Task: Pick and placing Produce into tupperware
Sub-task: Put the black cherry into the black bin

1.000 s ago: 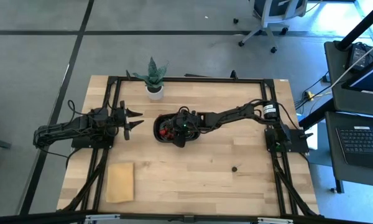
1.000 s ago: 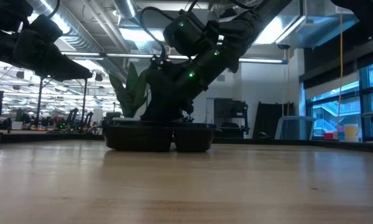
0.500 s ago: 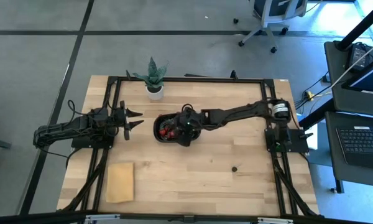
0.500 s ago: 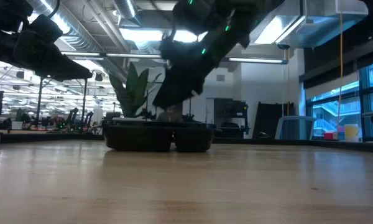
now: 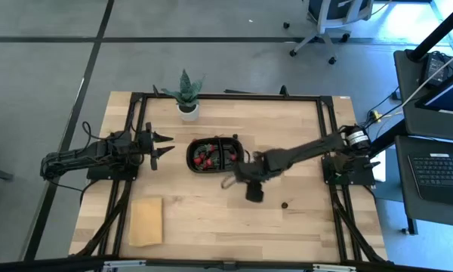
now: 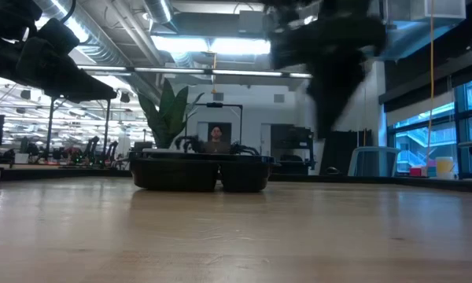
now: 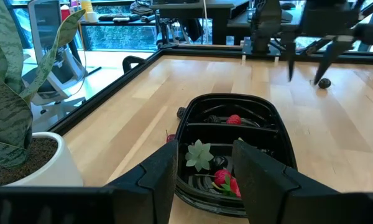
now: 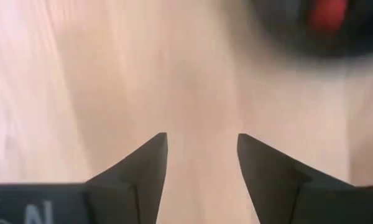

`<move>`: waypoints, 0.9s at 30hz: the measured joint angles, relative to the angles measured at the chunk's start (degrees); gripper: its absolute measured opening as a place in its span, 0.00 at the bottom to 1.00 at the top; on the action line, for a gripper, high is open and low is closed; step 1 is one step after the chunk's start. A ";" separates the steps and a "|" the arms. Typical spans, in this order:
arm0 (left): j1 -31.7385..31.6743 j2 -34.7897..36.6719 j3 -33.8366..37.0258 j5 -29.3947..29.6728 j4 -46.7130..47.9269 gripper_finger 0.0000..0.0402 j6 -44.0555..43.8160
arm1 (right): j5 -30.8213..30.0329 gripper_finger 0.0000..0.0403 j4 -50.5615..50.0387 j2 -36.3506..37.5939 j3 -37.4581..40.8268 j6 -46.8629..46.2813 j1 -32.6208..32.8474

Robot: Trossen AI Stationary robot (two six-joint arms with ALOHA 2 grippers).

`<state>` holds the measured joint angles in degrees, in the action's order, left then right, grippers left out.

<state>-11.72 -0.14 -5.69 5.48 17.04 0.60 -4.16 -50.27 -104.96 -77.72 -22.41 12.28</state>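
The right gripper (image 5: 228,181), spread and empty, had pulled off the tupperware (image 5: 215,154) toward the table's (image 5: 211,219) front edge, produce (image 5: 204,157) left inside mid-table: likely a drop done. The left gripper (image 5: 163,143) waited spread beside the tray.

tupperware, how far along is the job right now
Done: red produce lies in the tupperware. In hand: nothing; the right gripper is open and empty over bare table beside the tray, and the left gripper waits open. Left: two small dark pieces and a red one out on the table.
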 joint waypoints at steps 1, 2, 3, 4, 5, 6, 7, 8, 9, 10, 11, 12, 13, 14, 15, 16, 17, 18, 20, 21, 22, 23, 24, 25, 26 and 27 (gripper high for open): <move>0.01 0.00 0.00 -0.02 0.00 0.37 0.00 | 0.00 0.49 -2.76 0.35 -0.01 -3.01 1.45; -0.01 0.00 0.00 0.00 -0.01 0.37 0.00 | -0.02 0.49 -4.77 0.60 0.01 -5.99 2.90; -0.01 0.00 0.00 0.00 -0.02 0.37 -0.02 | -0.03 0.49 -6.41 0.73 0.01 -8.79 4.42; 0.01 0.00 0.00 -0.02 -0.02 0.37 -0.02 | -0.04 0.49 -7.80 0.82 0.01 -11.33 5.97; -0.01 0.00 0.00 0.00 -0.02 0.37 -0.02 | -0.01 0.49 -8.93 0.86 0.01 -13.60 7.51; 0.00 0.00 0.00 0.00 -0.04 0.37 -0.02 | -0.01 0.49 -9.87 0.91 0.01 -16.06 9.04; 0.01 0.00 0.00 -0.02 -0.04 0.37 -0.04 | -0.04 0.49 -10.77 0.93 0.01 -18.49 10.47; 0.00 0.00 0.00 0.00 -0.04 0.37 -0.04 | 0.00 0.49 -11.86 0.93 0.01 -20.93 11.86; 0.00 0.00 0.00 0.00 -0.04 0.37 -0.04 | 0.00 0.49 -13.08 0.93 0.01 -23.12 13.26; 0.01 0.00 0.00 -0.01 -0.04 0.37 -0.05 | 0.02 0.49 -14.32 0.93 0.01 -25.08 14.55; 0.01 0.00 0.00 0.00 -0.05 0.37 -0.07 | -0.02 0.49 -15.38 0.93 0.01 -26.62 15.77; 0.00 0.00 0.00 0.00 -0.04 0.37 -0.07 | -0.02 0.49 -16.58 0.93 0.01 -27.74 16.97; 0.01 0.00 0.00 0.00 -0.07 0.37 -0.09 | -0.02 0.49 -17.79 0.93 0.01 -28.57 18.08; 0.01 0.00 0.00 0.00 -0.07 0.37 -0.09 | -0.02 0.49 -18.79 0.93 0.05 -29.25 19.17; 0.00 0.00 0.00 0.00 -0.07 0.37 -0.10 | -0.03 0.49 -19.30 0.93 0.23 -29.81 20.17; 0.00 0.00 0.00 0.00 -0.07 0.37 -0.15 | -0.02 0.49 -19.91 0.94 0.33 -30.00 21.15; 0.01 0.00 0.00 0.00 -0.07 0.37 -0.33 | -0.02 0.49 -20.58 0.93 0.36 -30.04 22.09; 0.01 0.00 0.00 -0.02 -0.07 0.37 -0.45 | -0.02 0.49 -21.20 0.93 0.36 -29.94 22.94; 0.00 0.00 0.00 0.00 -0.07 0.37 -0.48 | -0.02 0.49 -21.49 0.95 0.36 -28.47 24.51; 0.01 0.00 0.00 -0.01 -0.07 0.37 -0.49 | -0.04 0.49 -21.41 0.95 0.36 -27.31 25.19; 0.01 0.00 0.00 0.00 -0.07 0.37 -0.50 | -0.04 0.49 -21.28 0.95 0.36 -25.83 25.77; 0.01 0.00 0.00 -0.01 -0.07 0.37 -0.50 | -0.06 0.49 -21.38 0.95 0.36 -24.40 26.29; 0.01 0.00 0.00 -0.01 -0.08 0.37 -0.54 | -0.07 0.49 -21.66 0.94 0.36 -23.30 26.69; -0.01 0.00 0.00 0.00 -0.08 0.37 -0.55 | -0.08 0.49 -21.90 0.95 0.36 -22.03 26.91; 0.00 0.00 0.00 -0.01 -0.08 0.37 -0.55 | -0.04 0.49 -22.15 0.95 0.36 -20.82 27.06; 0.00 0.00 0.00 -0.01 -0.07 0.37 -0.56 | -0.07 0.49 -22.47 0.94 0.36 -19.38 27.21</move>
<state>-11.71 -0.14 -5.69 5.47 16.96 0.05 -4.23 -72.74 -104.02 -77.36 -41.79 39.49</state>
